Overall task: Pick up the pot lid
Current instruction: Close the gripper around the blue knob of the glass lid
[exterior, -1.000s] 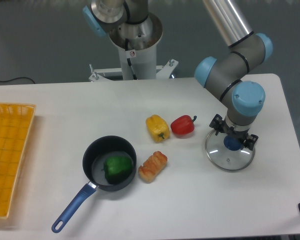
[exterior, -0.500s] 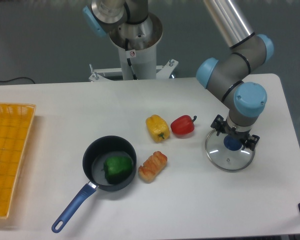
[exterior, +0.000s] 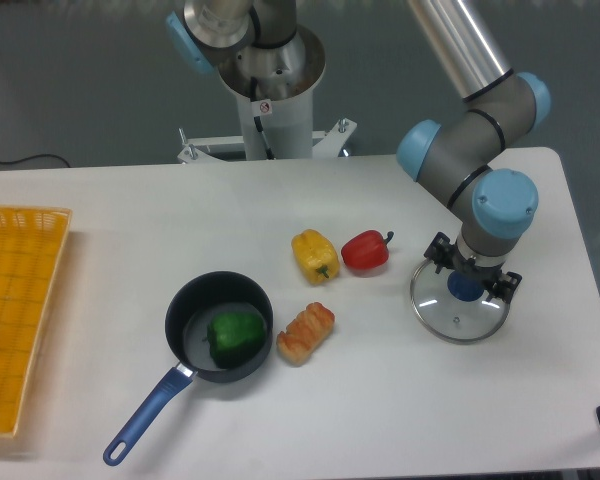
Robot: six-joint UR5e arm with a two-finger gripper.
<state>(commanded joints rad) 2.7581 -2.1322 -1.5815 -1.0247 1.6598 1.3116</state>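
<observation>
My gripper [exterior: 471,270] is over the glass pot lid at the right of the table, its two fingertips spread apart. The clear round lid [exterior: 458,322] lies flat with its blue knob [exterior: 465,288] facing up. In this view the knob shows between the fingertips, with a visible gap to each side. Whether the tips are level with the knob or just above it, I cannot tell. The gripper's body hides the upper right part of the lid.
Left of the lid lie a red pepper [exterior: 366,251], a yellow pepper [exterior: 315,255] and a brown bread-like piece [exterior: 305,333]. A black pan [exterior: 187,311] holds a green pepper [exterior: 236,333], its blue handle pointing lower left. An orange crate [exterior: 20,310] stands far left.
The gripper's body has shifted slightly right and down in the view, and its fingertips have moved a little too. The lid and the other objects have stayed put.
</observation>
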